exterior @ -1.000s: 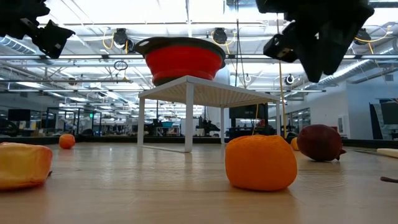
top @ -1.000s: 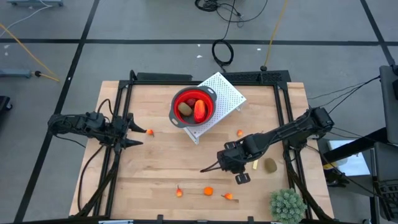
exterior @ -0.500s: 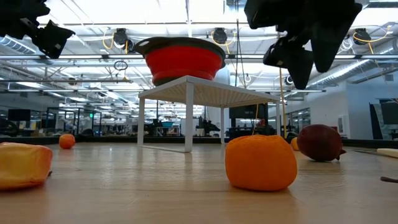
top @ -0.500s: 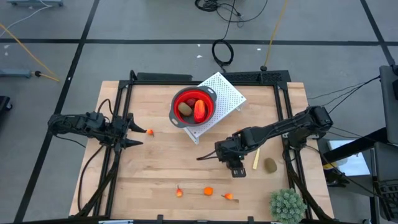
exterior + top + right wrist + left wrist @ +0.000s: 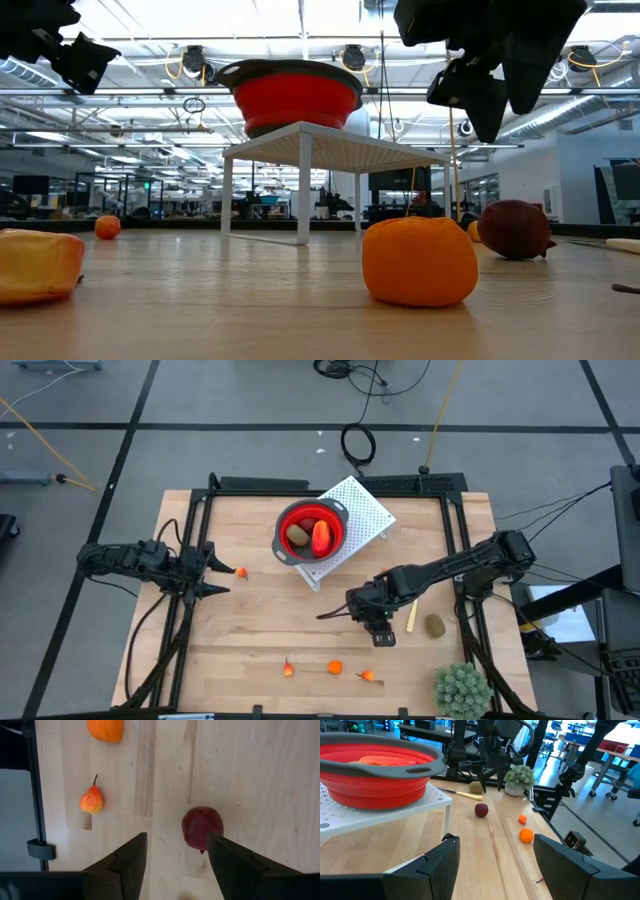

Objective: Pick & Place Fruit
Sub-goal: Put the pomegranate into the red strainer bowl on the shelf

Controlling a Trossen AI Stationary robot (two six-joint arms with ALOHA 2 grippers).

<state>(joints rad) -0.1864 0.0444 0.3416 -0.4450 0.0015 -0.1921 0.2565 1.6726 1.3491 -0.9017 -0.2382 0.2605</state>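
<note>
Bare wood around the dark red fruit below the right gripper's fingers.

There are no words, numbers, labels or signs that can be read in any of these views, not on the things and not in the room behind.

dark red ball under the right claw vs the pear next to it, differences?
Colour: the ball is dark red all over; the pear is orange-red fading to yellow. Shape: the ball is round, the pear tapers to a thin dark stem. Size: the ball looks larger. Position: the ball sits below the right claw fingers, the pear off to one side. Both lie on the table.
</note>
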